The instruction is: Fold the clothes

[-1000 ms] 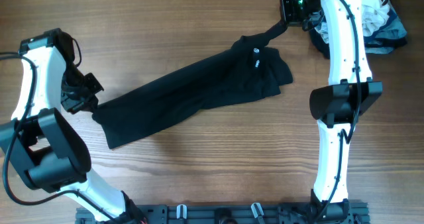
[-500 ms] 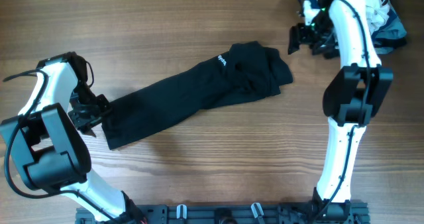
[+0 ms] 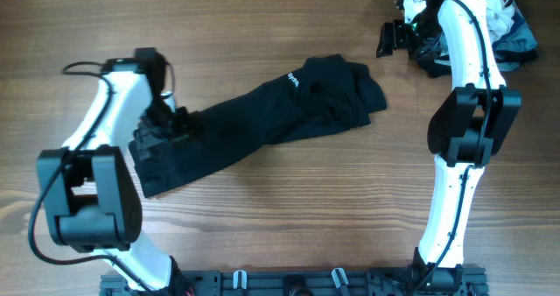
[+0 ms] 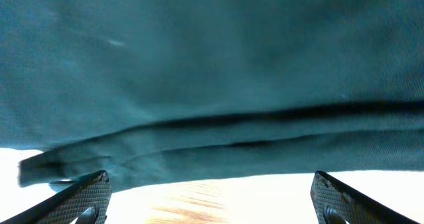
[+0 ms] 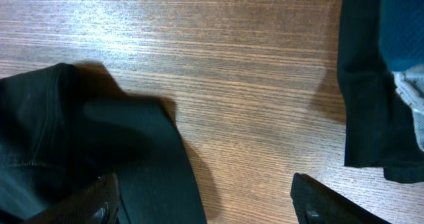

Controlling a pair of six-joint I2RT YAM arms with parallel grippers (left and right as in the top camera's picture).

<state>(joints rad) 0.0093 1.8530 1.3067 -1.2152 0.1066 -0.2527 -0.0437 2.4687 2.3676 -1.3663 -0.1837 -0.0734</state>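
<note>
- A wooden table (image 3: pixel 262 33) is shown from above, with a black garment (image 3: pixel 262 125) laid out on it in a long diagonal band from lower left to upper right.
- The upper right end of the garment is rumpled into soft folds, and the lower left end lies mostly flat.
- The left gripper (image 3: pixel 173 126) is placed over the lower left end. In the left wrist view its fingertips (image 4: pixel 86 196) are spread wide, with dark cloth filling the space just ahead of them. The jaws are released and nothing is clamped.
- The right gripper (image 3: pixel 387 40) is held above bare wood, apart from the garment's upper right end. Its jaws are wide apart and empty.
- A pile of clothes (image 3: pixel 507 29) is heaped at the table's far right corner, just beside the right arm.
- The step in hand is judged to be the first fold, begun from the lower left end.
- Next, the left jaws would need to be closed on the cloth edge and that end carried toward the other. The rumpled end may need to be smoothed or pinned by the right gripper.
</note>
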